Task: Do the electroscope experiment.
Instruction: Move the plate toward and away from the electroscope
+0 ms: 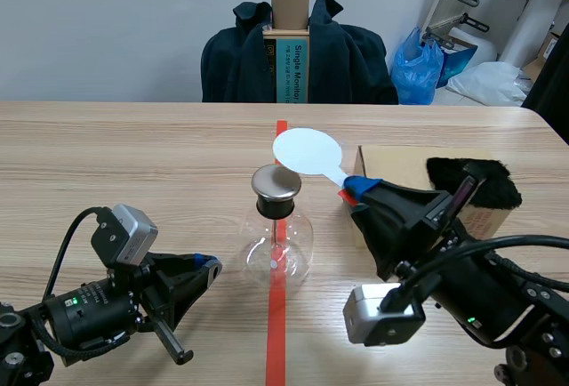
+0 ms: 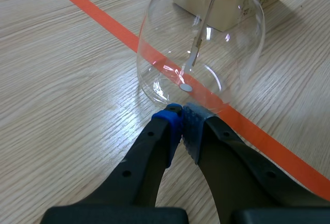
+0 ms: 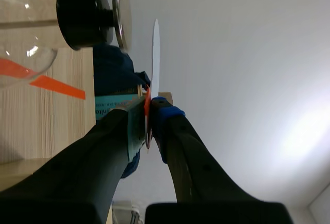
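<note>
Standing on the tape line point(image 1: 277, 324) at mid-table point(image 1: 133, 164), the flask point(image 1: 277, 248) is upright, of clear glass, closed with a black stopper point(image 3: 82, 20) and topped by a metal cap point(image 1: 275, 183). A thin rod point(image 2: 195, 53) hangs inside the flask.

Left gripper point(image 1: 209, 266): low over the table, on the robot's left of the flask. Its fingers are closed, pads pressed together with nothing between them. The tips lie just at the flask's base; contact cannot be confirmed.

Right gripper point(image 1: 357, 190): raised beside the flask's upper part, clamped on the handle of a pale paddle point(image 1: 307, 152). The handle sits between the pads. The paddle's round disc stands close beside the cap; the right wrist view shows it edge-on with a narrow gap between the two.

Also noted: a cardboard box point(image 1: 391, 168) on the table behind the right gripper, with a piece of black fur point(image 1: 476, 181) on its far end. A dark jacket point(image 1: 347, 57) hangs beyond the table's far edge.
</note>
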{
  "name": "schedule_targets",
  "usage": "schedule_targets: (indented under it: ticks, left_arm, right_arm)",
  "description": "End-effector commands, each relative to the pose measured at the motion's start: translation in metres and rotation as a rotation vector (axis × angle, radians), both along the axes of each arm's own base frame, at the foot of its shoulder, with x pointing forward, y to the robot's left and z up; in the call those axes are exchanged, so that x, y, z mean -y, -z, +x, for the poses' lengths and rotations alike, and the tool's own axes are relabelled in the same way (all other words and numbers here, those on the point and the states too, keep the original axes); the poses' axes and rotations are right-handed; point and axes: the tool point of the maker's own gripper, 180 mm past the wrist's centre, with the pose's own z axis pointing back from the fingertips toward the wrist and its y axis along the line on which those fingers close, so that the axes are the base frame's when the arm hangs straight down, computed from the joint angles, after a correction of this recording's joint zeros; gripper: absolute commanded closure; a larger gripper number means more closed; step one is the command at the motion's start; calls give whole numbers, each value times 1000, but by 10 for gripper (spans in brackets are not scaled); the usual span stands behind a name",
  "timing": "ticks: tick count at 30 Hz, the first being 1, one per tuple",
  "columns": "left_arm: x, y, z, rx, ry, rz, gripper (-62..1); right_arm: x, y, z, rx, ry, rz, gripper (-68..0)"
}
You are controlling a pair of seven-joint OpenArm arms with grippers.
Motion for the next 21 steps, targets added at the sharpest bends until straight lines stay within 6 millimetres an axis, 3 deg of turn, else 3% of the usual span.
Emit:
schedule_targets:
  ticks: [1,21]
  left_arm:
    - [3,-12,6,34,-4,-30,-27]
    - [3,-13,7,39,-4,-34,-27]
  right_arm:
    - [3,-14,5,58,-10,-4,-7]
    - [-9,-13,-10,67,-119,-11,-7]
